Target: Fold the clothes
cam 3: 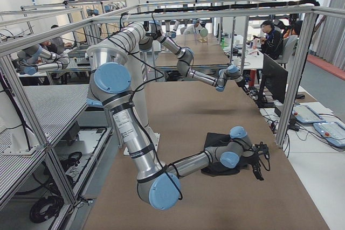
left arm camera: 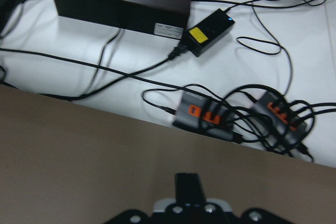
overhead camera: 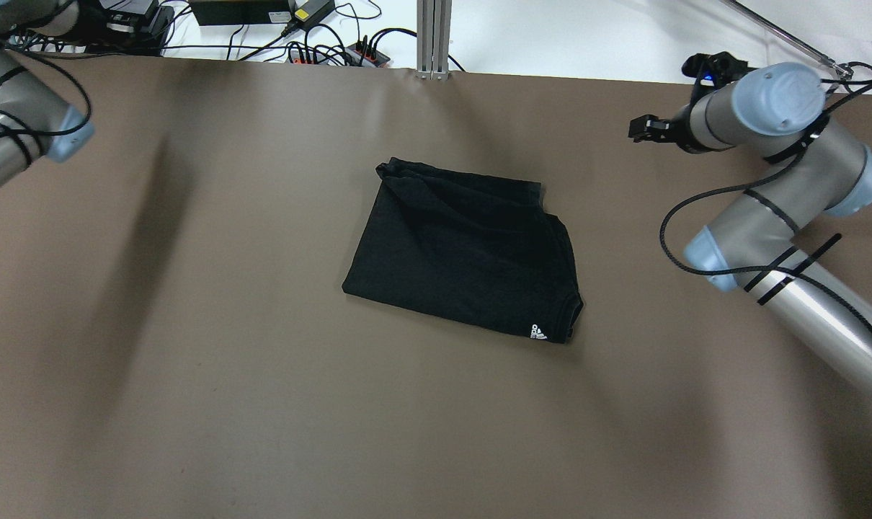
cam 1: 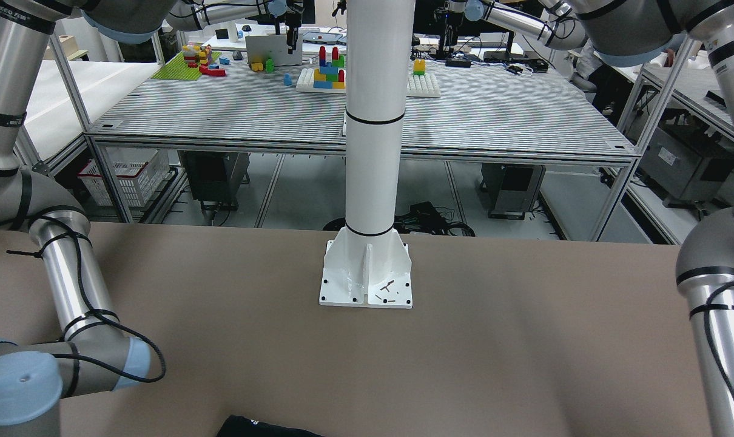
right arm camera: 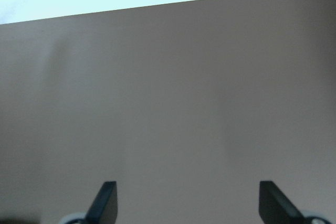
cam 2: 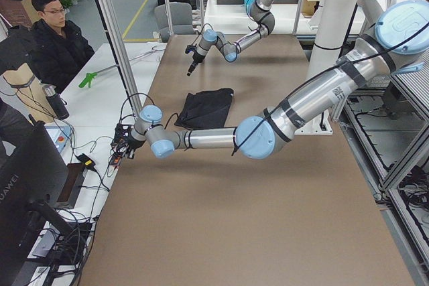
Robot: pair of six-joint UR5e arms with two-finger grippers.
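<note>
Where the garment [overhead camera: 465,252] lies, the table [overhead camera: 191,375] is brown.

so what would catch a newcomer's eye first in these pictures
The black garment lies folded at the middle of the brown table, a small white logo at one corner. Neither arm touches it: the right gripper is open over bare table at the far right, the left gripper sits at the far left edge, by a tangle of cables.

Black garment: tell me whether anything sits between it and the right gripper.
Nothing visible does. Only bare brown table separates the black garment from the open right gripper, seen from overhead.
</note>
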